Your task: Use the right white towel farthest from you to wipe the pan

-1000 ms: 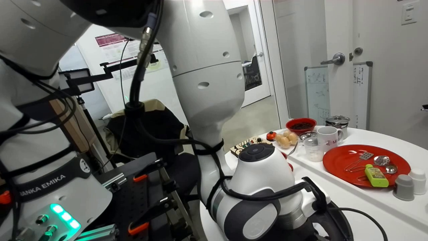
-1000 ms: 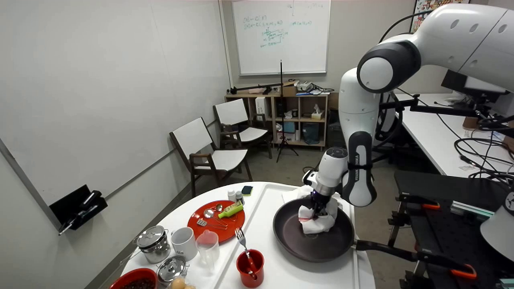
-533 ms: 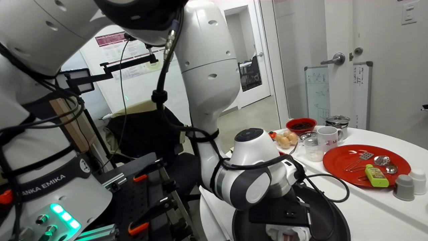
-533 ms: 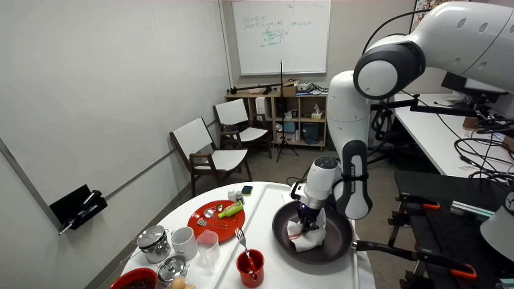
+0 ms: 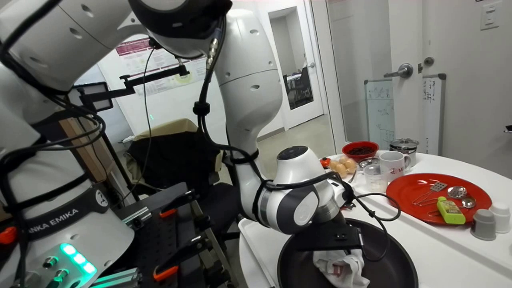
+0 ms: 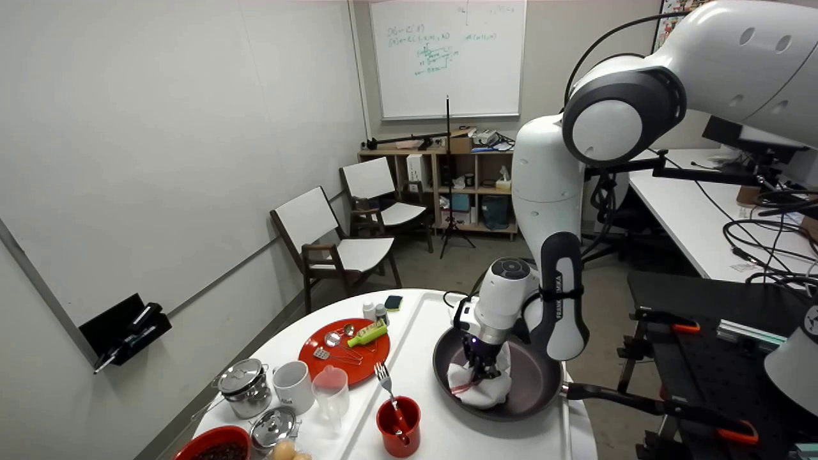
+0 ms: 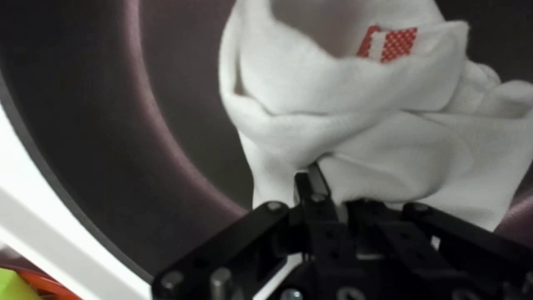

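The large black frying pan [image 6: 540, 380] sits on the white table; it also shows in an exterior view [image 5: 394, 256] and in the wrist view [image 7: 183, 141]. A bunched white towel [image 6: 489, 395] with a red stripe lies inside the pan, on its surface. The towel also shows in an exterior view [image 5: 340, 270] and fills much of the wrist view [image 7: 329, 91]. My gripper [image 7: 333, 185] is shut on the towel, pointing down into the pan. Its right fingertip is hidden in the folds. In an exterior view the gripper [image 6: 484, 370] is over the pan's left half.
The pan's handle [image 6: 613, 397] sticks out past the table edge. A red cup with a fork [image 6: 399, 434] stands near the pan. A red round tray [image 6: 377, 361] holds utensils and a green bottle [image 6: 368, 333]. A white mug [image 6: 293, 388] and steel pot [image 6: 245, 386] stand beyond.
My gripper, still holding the towel, has slid across the pan to the left and nearer in an exterior view. The pan stays in about the same place.
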